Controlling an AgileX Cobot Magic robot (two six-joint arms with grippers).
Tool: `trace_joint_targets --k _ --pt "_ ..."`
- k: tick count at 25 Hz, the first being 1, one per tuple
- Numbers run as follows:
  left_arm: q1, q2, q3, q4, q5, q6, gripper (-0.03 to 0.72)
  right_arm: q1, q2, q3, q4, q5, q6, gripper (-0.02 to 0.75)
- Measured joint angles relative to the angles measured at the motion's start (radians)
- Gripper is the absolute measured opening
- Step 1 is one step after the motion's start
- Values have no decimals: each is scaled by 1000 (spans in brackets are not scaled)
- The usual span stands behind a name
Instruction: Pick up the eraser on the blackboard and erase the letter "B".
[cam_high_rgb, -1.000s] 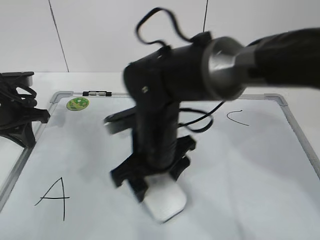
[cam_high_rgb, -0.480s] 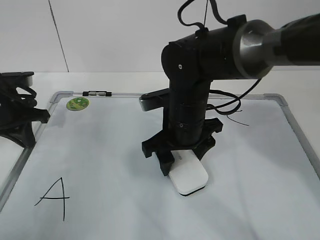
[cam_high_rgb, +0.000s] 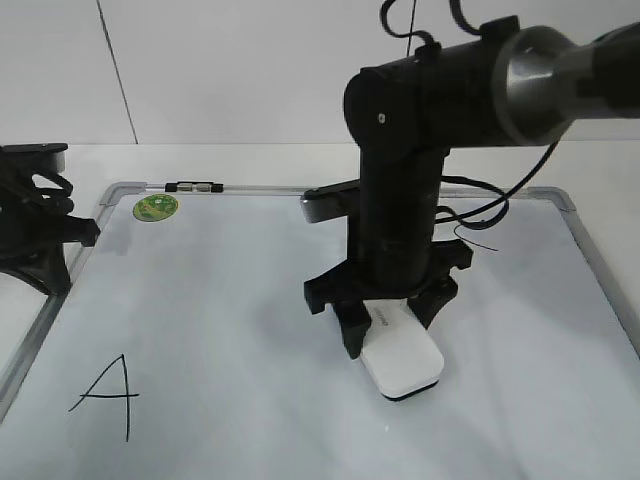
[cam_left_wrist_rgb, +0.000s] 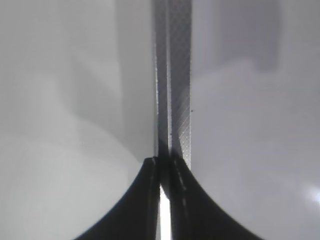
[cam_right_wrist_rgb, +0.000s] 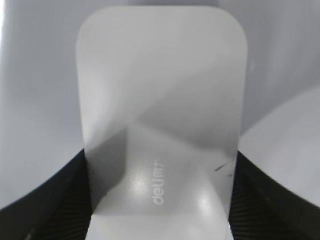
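The white eraser (cam_high_rgb: 401, 360) lies flat on the blackboard (cam_high_rgb: 200, 330), right of the board's middle. My right gripper (cam_high_rgb: 393, 325) stands over it, jaws shut on its two long sides; the right wrist view shows the eraser (cam_right_wrist_rgb: 161, 120) filling the frame between the black fingers (cam_right_wrist_rgb: 160, 200). No letter "B" shows on the board; the arm hides the patch behind it. My left gripper (cam_high_rgb: 85, 232) rests at the board's left edge, and in the left wrist view its jaws (cam_left_wrist_rgb: 164, 170) are shut over the grey frame strip (cam_left_wrist_rgb: 179, 75).
A black "A" (cam_high_rgb: 108, 396) is drawn at the board's lower left. A small "C" (cam_high_rgb: 480, 238) sits at the upper right, partly behind the arm's cables. A green sticker (cam_high_rgb: 155, 207) and a black-and-silver clip (cam_high_rgb: 194, 186) are at the top left of the frame.
My right gripper has slid the eraser to the right across the board, from about the centre to right of centre. The left arm has not moved.
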Motion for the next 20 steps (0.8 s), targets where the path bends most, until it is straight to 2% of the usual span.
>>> trace_joint_targets --k 20 --pt "0 0 0 0 4 0 16 -348 -180 2 9 53 -4 535"
